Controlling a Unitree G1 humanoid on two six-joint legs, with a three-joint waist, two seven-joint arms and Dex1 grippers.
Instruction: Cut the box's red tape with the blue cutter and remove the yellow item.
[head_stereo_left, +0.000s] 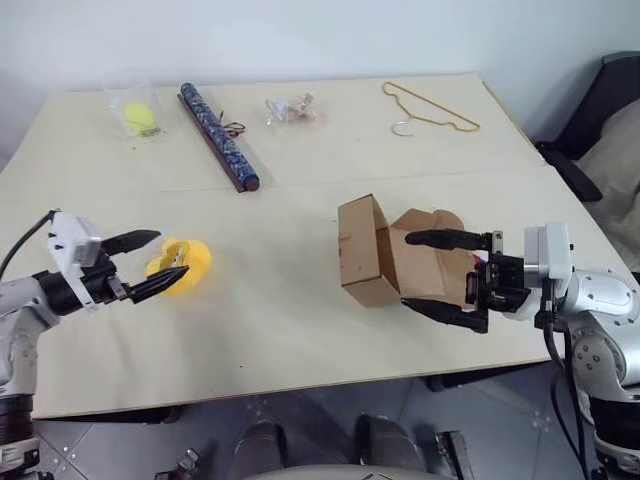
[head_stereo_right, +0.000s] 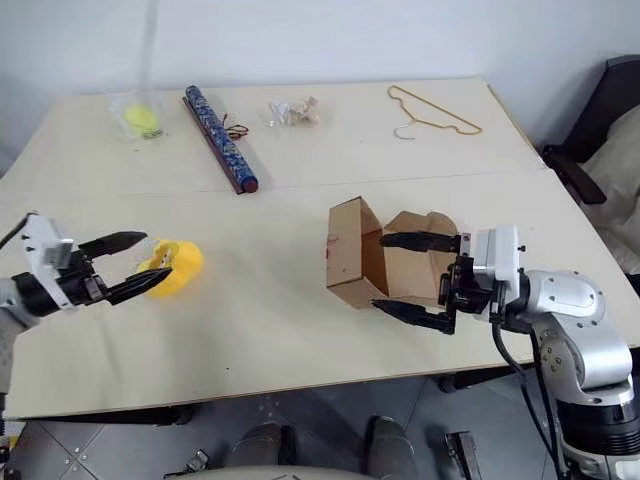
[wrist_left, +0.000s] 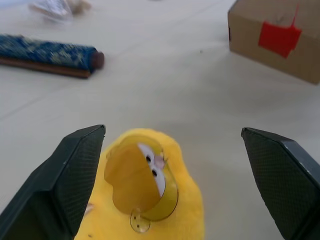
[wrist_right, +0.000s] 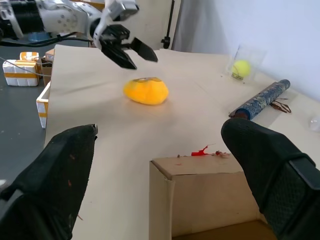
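The yellow item (head_stereo_left: 181, 264), a soft rounded plush lump, lies on the pale wooden surface (head_stereo_left: 300, 320) at the near left, out of the box and well apart from it. The left pincer (head_stereo_left: 150, 262) is released, its two black fingers spread wide on either side of the plush's near-left end; in the left wrist view the plush sits between the fingers with a gap only on the right side, so they do not grip it. The box (head_stereo_left: 368, 252), a small brown cardboard carton, lies on its side right of centre with its opening and loose flaps turned toward the right. The red tape (wrist_left: 279, 38) shows as a bright red patch on the carton's left-facing side, with a thin torn strand sticking up from it. The right pincer (head_stereo_left: 432, 272) is also released, fingers wide apart, pointing left at the open end of the carton: one finger is above the flaps and the other along the carton's near lower edge, and whether they touch the cardboard cannot be told. Along the far edge of the surface lie, from left to right, a yellow-green ball in a clear plastic bag (head_stereo_left: 138, 115), a long dark patterned tube (head_stereo_left: 218, 136) lying at a slant, a small clear packet with pale pieces (head_stereo_left: 291, 108), and a yellow wire hanger (head_stereo_left: 425, 108).
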